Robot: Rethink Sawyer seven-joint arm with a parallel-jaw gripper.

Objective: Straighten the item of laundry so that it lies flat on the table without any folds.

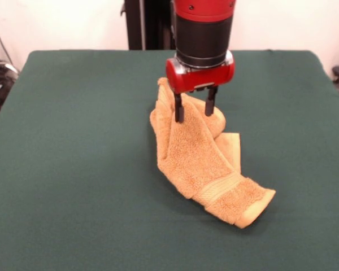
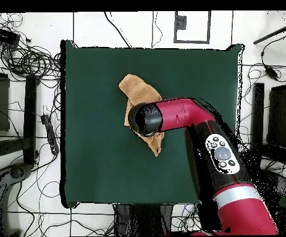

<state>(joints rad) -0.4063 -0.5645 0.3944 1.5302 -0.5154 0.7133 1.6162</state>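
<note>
The golden-orange towel [image 1: 195,161] lies crumpled near the middle of the dark green table [image 1: 73,141]. It is folded over itself, with a bunched hump at its far end and a woven band near its front right end. My gripper [image 1: 195,108] hangs straight down over the hump. Its two dark fingers [image 1: 179,110] stand apart at the top of the cloth, and it looks open. In the overhead view the arm's wrist [image 2: 145,118] covers the gripper and the middle of the towel [image 2: 136,89]. No care tag shows.
The table [image 2: 89,123] is far larger than the towel, with bare green cloth on every side. Cables [image 2: 28,58] and stands lie on the floor around the table. The robot's pedestal [image 1: 150,22] stands behind the far edge.
</note>
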